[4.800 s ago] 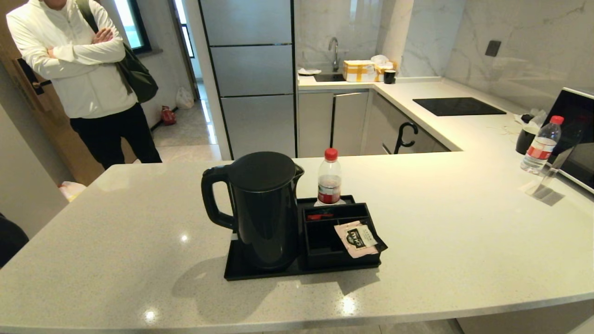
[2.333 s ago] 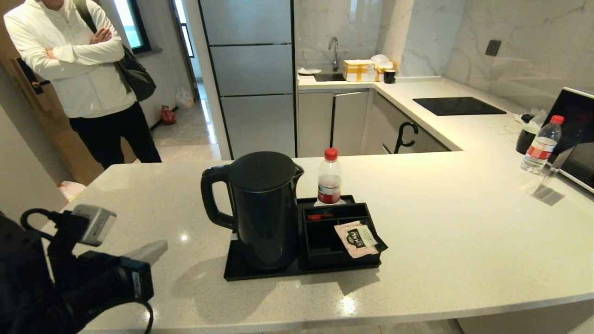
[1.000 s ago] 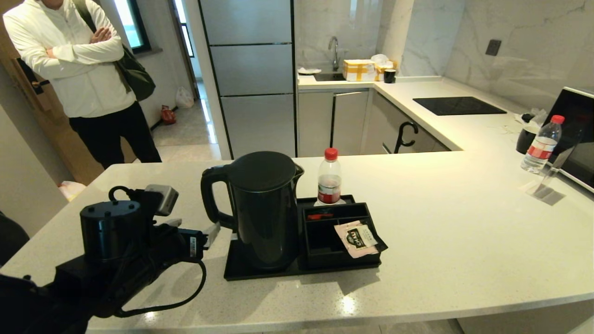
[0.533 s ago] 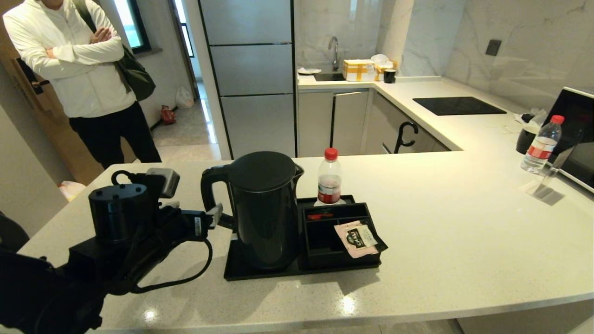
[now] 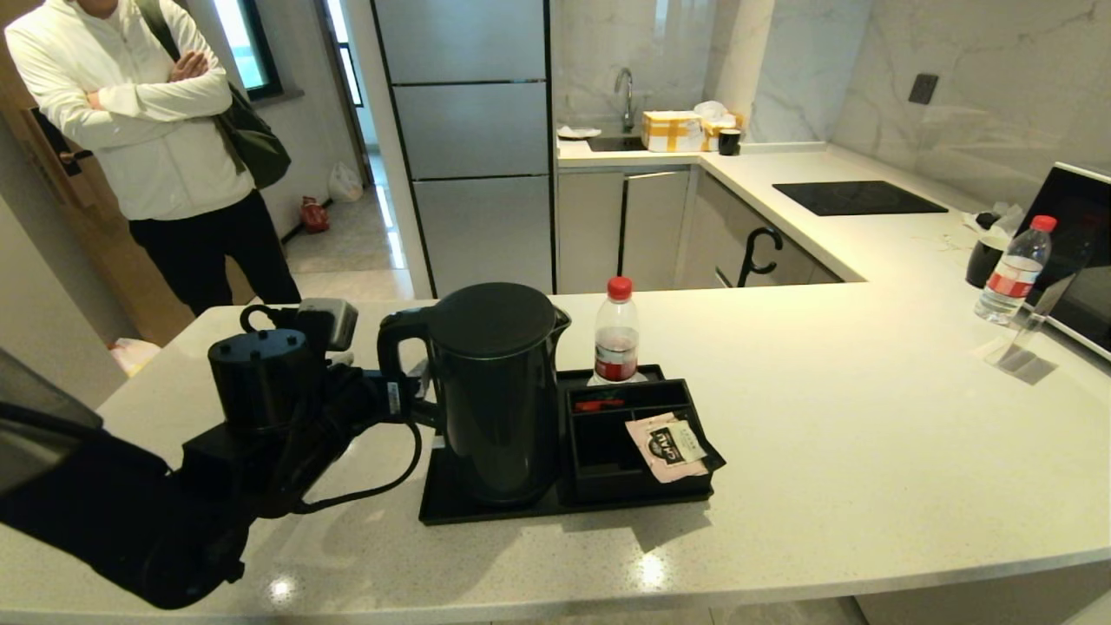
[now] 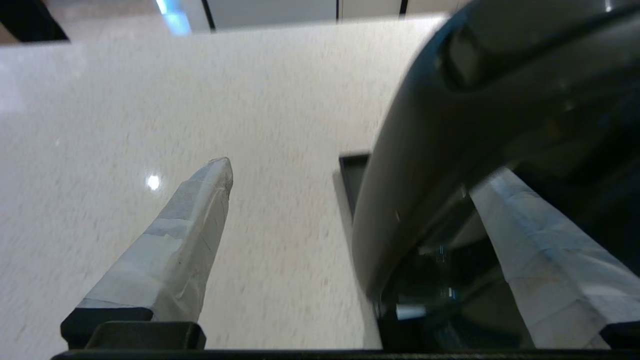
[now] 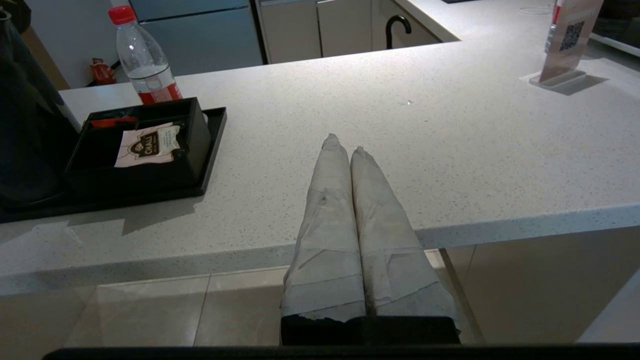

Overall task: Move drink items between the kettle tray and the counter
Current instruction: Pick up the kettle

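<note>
The tall black kettle (image 5: 495, 391) stands on the black kettle tray (image 5: 538, 508), which lies on the pale speckled counter (image 5: 825, 434). A small clear bottle (image 5: 615, 334) with a red cap stands at the tray's far edge. My left gripper (image 5: 408, 391) is at the kettle's loop handle (image 5: 391, 365) and is open. In the left wrist view the handle (image 6: 430, 150) passes between the two taped fingers (image 6: 190, 235), with a gap beside it. My right gripper (image 7: 345, 142) is shut and empty, off the counter's front edge, right of the tray (image 7: 212, 145).
A pink tea sachet (image 5: 668, 447) lies across the tray's compartments. A second bottle (image 5: 1011, 269), a black cup (image 5: 982, 260) and a black appliance (image 5: 1081, 252) are at the far right. A black hob (image 5: 855, 198) sits behind. A person (image 5: 147, 130) stands beyond the counter's left end.
My left arm has come in from the left along the counter to the kettle's handle, and its jaws have widened. Kettle, bottle and tray have not moved.
</note>
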You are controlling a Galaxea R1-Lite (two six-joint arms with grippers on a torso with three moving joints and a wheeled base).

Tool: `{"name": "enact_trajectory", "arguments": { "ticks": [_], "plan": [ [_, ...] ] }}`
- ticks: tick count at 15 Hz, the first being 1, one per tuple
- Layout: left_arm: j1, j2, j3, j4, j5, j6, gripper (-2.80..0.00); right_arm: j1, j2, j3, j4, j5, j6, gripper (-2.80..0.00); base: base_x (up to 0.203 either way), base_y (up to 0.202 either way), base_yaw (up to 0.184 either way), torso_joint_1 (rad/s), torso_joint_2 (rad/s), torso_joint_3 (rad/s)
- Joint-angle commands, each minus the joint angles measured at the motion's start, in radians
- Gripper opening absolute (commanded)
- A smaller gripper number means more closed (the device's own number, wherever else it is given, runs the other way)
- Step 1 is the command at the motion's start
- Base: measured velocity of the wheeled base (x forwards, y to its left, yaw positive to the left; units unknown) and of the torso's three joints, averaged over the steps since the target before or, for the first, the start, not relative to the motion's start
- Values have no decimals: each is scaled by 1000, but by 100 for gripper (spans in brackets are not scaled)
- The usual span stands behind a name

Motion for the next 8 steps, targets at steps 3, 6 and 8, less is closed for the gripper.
{"name": "enact_trajectory", "arguments": {
  "ticks": [3,6,8],
  "plan": [
    [-1,41,-10,-30,2,1,0,1,2,32,-1,0,0,-280,0,0,0,0,0,0],
    [1,42,-4,-31,3,1,0,1,2,32,-1,0,0,-280,0,0,0,0,0,0],
    [3,47,-7,-31,2,2,0,1,2,32,-1,0,0,-280,0,0,0,0,0,0]
  ]
}}
